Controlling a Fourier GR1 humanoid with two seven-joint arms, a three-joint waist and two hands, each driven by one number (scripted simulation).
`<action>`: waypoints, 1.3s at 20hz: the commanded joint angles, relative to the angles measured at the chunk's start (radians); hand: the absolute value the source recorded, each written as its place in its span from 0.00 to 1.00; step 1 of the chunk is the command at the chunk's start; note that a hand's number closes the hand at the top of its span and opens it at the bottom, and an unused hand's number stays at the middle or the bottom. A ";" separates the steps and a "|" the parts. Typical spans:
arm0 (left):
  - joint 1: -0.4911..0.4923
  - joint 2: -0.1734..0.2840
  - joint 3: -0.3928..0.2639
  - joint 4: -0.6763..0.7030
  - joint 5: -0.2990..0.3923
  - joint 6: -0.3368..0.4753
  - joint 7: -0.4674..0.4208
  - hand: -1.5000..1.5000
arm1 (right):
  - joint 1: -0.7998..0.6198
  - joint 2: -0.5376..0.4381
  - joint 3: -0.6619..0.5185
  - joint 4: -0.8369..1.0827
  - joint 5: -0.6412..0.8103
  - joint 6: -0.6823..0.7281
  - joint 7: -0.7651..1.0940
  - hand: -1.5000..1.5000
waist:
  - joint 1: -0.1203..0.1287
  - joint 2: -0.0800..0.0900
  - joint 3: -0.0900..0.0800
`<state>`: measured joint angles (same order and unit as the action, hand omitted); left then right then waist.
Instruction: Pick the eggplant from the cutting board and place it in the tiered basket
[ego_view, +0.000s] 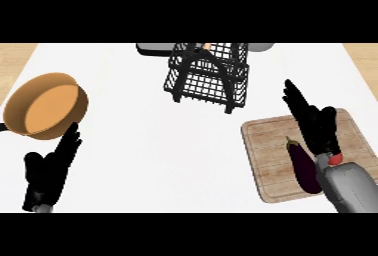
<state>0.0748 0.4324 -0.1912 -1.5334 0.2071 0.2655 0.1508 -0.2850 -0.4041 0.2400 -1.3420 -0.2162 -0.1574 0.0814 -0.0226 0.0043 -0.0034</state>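
Here we see the white desk (148, 150) from above, with the eggplant (304, 167) lying on the wooden cutting board (269, 145) at the right side. The eggplant is dark purple, and it lies lengthwise with its stem end pointing away from us, near the middle of the board. Our right hand (314, 125) is over the board, just beside the eggplant on its right; its fingers (295, 100) are straight and released, pointing away from us past the far edge of the board, and they grasp nothing. We cannot tell if the hand touches the eggplant. Our left hand (48, 172) shows at the lower left of the view, also with released fingers pointing up, and it holds nothing. Near it, a little further from us, there is an orange pan (46, 105) at the left edge of the desk. The black wire basket (207, 75) with tiers stands at the far middle of the desk, close to the cutting board's far left corner and well apart from both hands.
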 joint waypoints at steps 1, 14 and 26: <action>-0.010 -0.033 0.027 0.108 -0.007 -0.051 -0.072 0.50 | 0.043 -0.043 -0.047 -0.113 0.040 -0.017 0.030 1.00 | 0.017 -0.005 0.003; 0.009 -0.171 -0.038 0.143 -0.077 0.075 -0.146 0.50 | 0.298 -0.153 -0.471 -0.295 0.030 -0.376 -0.057 0.00 | -0.015 -0.011 0.002; 0.014 -0.198 -0.065 0.124 -0.107 0.093 -0.126 0.50 | 0.490 -0.528 -0.224 -0.658 0.197 -0.093 0.582 0.00 | 0.015 -0.006 -0.004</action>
<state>0.0936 0.2489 -0.2386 -1.4162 0.1163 0.3470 0.0112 0.1773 -0.8267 -0.0685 -1.8819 -0.0884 -0.3069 0.4740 -0.0181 -0.0040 -0.0053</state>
